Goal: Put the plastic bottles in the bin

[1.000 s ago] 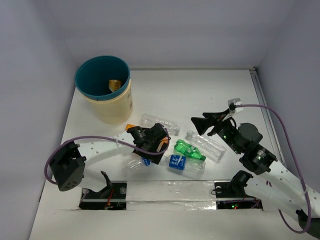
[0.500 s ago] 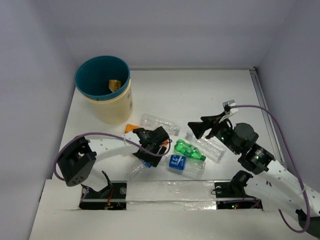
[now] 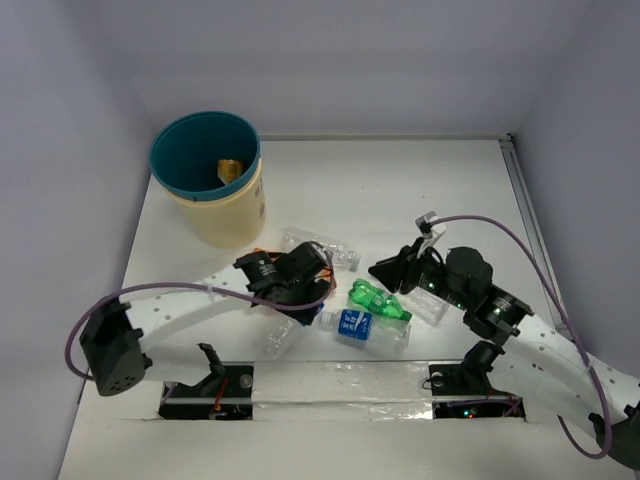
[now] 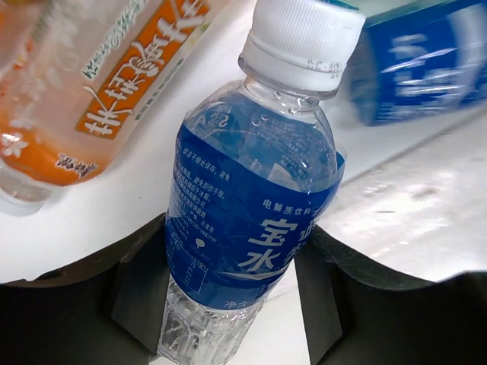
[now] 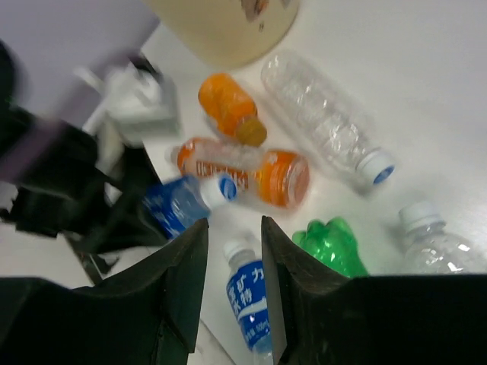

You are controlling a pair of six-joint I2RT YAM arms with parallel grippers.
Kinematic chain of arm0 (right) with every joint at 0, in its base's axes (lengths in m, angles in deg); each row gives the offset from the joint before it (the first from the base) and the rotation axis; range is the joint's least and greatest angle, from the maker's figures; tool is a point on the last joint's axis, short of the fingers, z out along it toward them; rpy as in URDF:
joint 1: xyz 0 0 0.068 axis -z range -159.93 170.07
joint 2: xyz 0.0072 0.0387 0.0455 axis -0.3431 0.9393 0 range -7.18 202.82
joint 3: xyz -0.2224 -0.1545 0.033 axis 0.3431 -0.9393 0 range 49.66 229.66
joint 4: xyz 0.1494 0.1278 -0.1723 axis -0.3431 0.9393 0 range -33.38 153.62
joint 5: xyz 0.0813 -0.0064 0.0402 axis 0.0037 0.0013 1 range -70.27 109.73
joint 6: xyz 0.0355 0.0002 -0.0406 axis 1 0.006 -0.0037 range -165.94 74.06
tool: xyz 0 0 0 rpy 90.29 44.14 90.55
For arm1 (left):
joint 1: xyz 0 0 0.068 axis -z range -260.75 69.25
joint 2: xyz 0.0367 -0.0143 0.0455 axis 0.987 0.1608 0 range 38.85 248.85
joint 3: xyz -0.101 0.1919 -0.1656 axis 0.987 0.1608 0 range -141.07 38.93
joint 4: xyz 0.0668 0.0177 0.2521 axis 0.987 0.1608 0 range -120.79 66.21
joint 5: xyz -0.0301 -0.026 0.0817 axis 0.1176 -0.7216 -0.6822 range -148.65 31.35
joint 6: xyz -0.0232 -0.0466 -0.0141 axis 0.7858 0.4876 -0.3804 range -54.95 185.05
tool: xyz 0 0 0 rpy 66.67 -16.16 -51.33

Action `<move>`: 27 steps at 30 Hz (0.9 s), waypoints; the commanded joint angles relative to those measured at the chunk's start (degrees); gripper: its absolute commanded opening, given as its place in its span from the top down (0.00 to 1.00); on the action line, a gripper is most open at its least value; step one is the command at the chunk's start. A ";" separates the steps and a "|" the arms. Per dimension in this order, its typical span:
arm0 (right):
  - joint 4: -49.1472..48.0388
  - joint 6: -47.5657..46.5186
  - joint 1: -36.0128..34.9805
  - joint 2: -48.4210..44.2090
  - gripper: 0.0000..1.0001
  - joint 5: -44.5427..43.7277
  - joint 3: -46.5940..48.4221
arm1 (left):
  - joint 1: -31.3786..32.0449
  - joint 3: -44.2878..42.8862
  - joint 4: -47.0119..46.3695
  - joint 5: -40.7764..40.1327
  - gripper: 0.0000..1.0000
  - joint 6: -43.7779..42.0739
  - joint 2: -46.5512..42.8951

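blue-labelled bottle [image 4: 251,220] in left gripper [image 4: 228,255] — cap points outward.

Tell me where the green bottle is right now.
In the top view the green bottle lies just right of centre, between a loose blue-labelled bottle on its near side and a clear bottle to its right.
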 commanded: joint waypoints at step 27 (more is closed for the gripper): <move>24.74 0.17 -23.10 28.78 0.00 -13.27 15.14 | -24.35 -40.14 -26.37 -17.70 0.61 -6.14 -10.13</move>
